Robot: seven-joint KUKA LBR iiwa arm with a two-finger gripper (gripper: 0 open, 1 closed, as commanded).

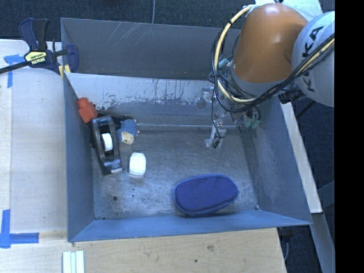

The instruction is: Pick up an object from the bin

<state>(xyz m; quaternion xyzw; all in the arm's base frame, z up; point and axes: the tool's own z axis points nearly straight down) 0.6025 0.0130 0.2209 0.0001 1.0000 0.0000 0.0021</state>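
Camera view: open floor (pixel 170 152) around blue pouch (pixel 206 193)

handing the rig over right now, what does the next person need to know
Gripper: low over bare bin floor at the back right, touching none of the things.
Things: blue oval pouch at the front, nearest to it. By the left wall: black tape dispenser, white block, small blue-and-tan piece, orange piece.
Done: nothing picked yet.
Left: move over one thing, probably the pouch, grasp it and lift it out.
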